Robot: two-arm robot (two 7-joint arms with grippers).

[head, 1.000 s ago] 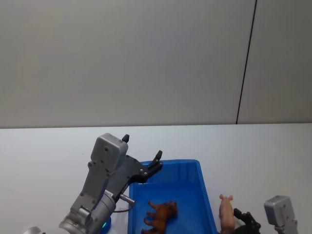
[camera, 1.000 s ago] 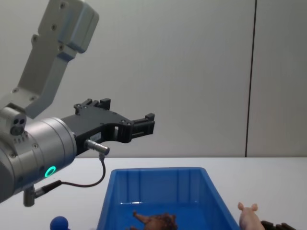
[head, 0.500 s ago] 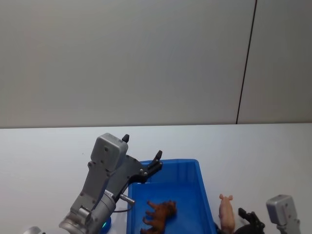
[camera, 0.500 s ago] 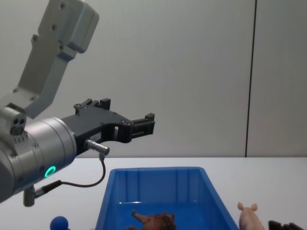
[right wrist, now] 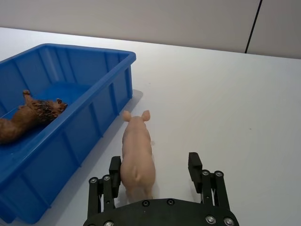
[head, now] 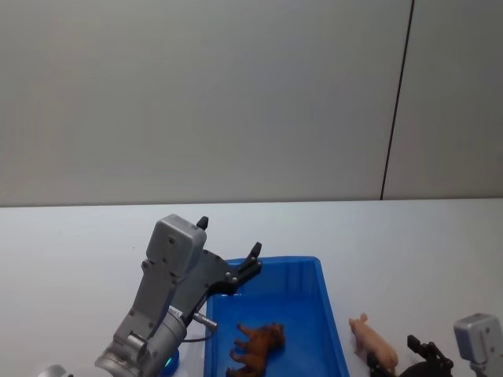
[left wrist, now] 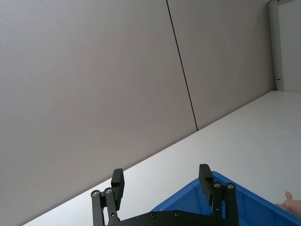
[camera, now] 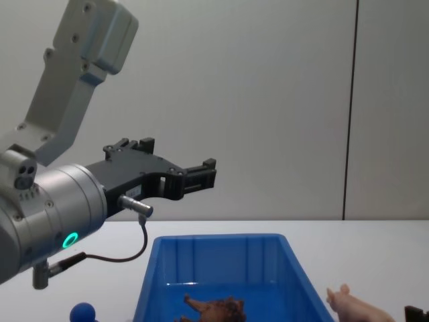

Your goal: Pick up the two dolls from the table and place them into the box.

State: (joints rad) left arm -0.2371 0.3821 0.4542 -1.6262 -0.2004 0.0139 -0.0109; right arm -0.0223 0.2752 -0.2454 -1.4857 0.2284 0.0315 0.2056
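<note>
The right gripper (right wrist: pixel 155 170) is seen with its jaws spread wide and nothing clamped. The pig (right wrist: pixel 137 155) stands between them, close against one finger and well apart from the other; contact cannot be confirmed. Compared with a second ago, the pig has been turned. In the head view it was lined up pointing away from the robot, and now it is angled, snout slanted toward the box (right wrist: pixel 80 48). The right gripper has been shifted outward to the right along the lower edge. The pig is still on the table (right wrist: pixel 225 94), just beside the box's right wall. The change is judged to mean that no grasp has been made yet. The doll appears to have been nudged rather than caught, and the jaws would be better re-centred on its body before being closed.

The left gripper (left wrist: pixel 161 181) is held unmoved above the box's far left corner, its jaws open and empty. The lion (head: pixel 259 345) is lying inside the box, so that half of the task is taken as done.

Two dolls are counted, one lion in the box and one pig outside it. One box is counted, and one small blue ball (camera: pixel 83 312) on the table left of the box, which is no part of the job. Two grippers are counted, both open.
</note>
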